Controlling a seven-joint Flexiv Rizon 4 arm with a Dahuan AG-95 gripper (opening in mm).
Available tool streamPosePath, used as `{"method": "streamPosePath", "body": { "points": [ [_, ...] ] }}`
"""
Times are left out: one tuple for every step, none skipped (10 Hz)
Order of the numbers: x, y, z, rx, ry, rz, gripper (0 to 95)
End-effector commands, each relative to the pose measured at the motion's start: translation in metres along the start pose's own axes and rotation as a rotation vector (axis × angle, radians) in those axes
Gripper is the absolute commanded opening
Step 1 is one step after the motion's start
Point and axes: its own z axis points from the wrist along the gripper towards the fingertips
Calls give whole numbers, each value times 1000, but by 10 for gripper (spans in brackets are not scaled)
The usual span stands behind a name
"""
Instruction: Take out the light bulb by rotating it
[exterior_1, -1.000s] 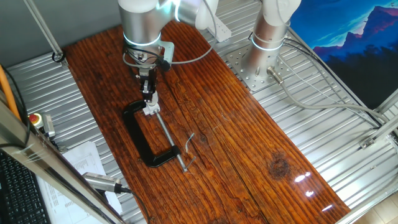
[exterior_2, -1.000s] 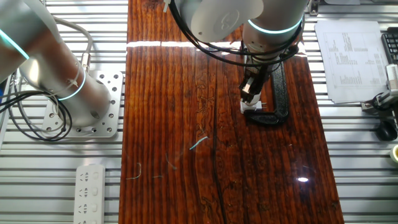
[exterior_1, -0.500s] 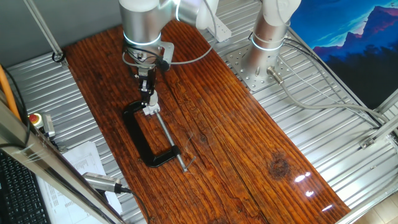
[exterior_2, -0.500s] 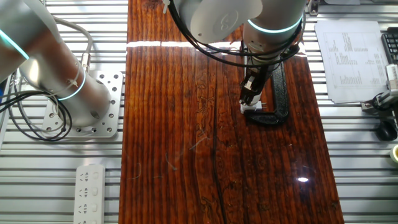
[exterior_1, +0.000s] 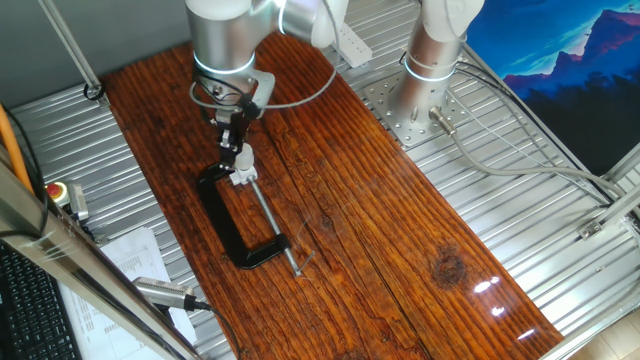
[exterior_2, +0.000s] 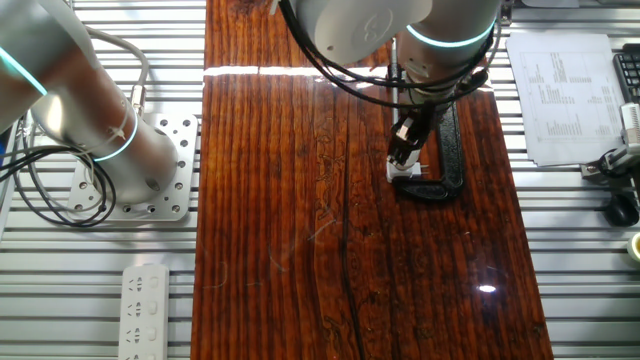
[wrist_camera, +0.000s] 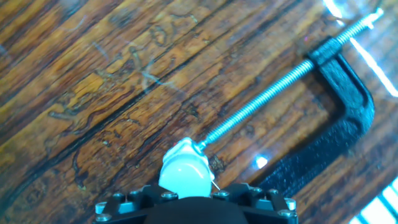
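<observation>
From where I stand the gripper (exterior_1: 238, 165) hangs straight down over one jaw of the black C-clamp (exterior_1: 228, 221) on the wooden worktop (exterior_1: 400, 250), and its own fingers hide the tip, so I cannot tell whether it is clenched or released. The hand view shows the light bulb (wrist_camera: 185, 174) as a pale dome at the bottom edge, partly cut off by the gripper body, sitting at the end of the clamp's steel screw (wrist_camera: 273, 93).

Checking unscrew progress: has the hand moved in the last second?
Yes. The hand has turned at the wrist and sits slightly higher against the fixed black C-clamp, with the light bulb between its fingers.
</observation>
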Motion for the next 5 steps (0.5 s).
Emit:
{"method": "streamPosePath", "body": {
  "points": [
    [6,-6,-4,7,13,273,760],
    [6,-6,-5,7,14,350,760],
    [6,-6,-7,7,14,446,950],
    [6,-6,-9,7,13,536,950],
    [6,-6,-12,4,14,649,950]
  ]
}}
